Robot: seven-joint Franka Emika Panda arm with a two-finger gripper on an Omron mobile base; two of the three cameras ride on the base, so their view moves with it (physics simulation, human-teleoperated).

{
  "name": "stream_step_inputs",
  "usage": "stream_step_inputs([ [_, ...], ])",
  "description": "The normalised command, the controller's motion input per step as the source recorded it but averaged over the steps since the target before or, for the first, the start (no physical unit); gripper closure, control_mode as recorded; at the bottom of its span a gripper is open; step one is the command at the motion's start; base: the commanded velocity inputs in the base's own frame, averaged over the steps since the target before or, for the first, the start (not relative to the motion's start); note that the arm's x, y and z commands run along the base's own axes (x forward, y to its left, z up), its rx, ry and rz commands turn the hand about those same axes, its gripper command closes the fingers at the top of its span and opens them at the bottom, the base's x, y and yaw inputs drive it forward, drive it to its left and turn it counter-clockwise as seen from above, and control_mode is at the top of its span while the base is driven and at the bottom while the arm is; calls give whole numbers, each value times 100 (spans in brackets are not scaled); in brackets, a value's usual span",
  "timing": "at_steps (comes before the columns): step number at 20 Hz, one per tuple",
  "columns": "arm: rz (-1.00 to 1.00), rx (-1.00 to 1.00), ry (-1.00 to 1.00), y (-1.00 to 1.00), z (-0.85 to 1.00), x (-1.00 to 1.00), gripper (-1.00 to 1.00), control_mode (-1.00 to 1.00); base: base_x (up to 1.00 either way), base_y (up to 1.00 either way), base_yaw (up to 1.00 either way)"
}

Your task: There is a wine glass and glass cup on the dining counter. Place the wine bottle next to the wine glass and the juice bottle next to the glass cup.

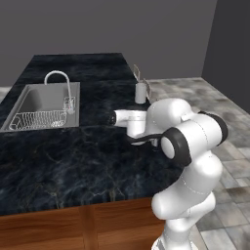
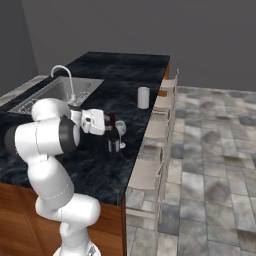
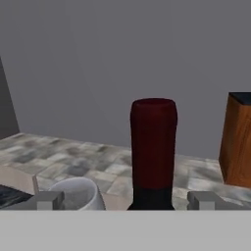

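A: Where's the wine bottle [image 2: 113, 136] sitting?
B: It's standing upright on the dining counter [image 2: 100, 172], close to the counter's stool-side edge, just beside the wine glass [image 2: 120, 131]. The right base view is showing both; in the left base view the arm is blocking that spot.

A: Gripper [image 3: 125, 200]?
B: Fingers are standing wide apart in the hand view, one on each side of the dark red neck, not touching it.

A: Glass cup [image 1: 140, 93]?
B: It's standing further along the same counter edge, well apart from the wine bottle.

A: Materials?
B: The counter top is showing dark marbled stone over a wooden base. The steel sink [image 1: 34, 102] is carrying a curved tap [image 1: 62, 87] and a wire rack. The cup is looking pale and cylindrical, the glass bowl rounded and clear.

A: Room to move?
B: Bare counter is lying open between the wine bottle and the sink. Pale stools [image 2: 156, 131] are lining the edge beside the bottle.
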Motion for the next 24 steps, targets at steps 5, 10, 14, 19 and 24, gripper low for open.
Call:
stream_step_inputs([
  [5, 0, 0, -2, 16, -2, -7, -100, -100, 0, 0, 0],
  [10, 0, 0, 0, 22, -2, -14, -100, -100, 0, 0, 0],
  [14, 0, 3, 0, 19, 0, -30, -100, -100, 0, 0, 0],
  [19, 0, 9, 0, 11, 8, -47, -100, -100, 0, 0, 0],
  [24, 0, 3, 0, 4, 14, -50, -100, -100, 0, 0, 0],
])
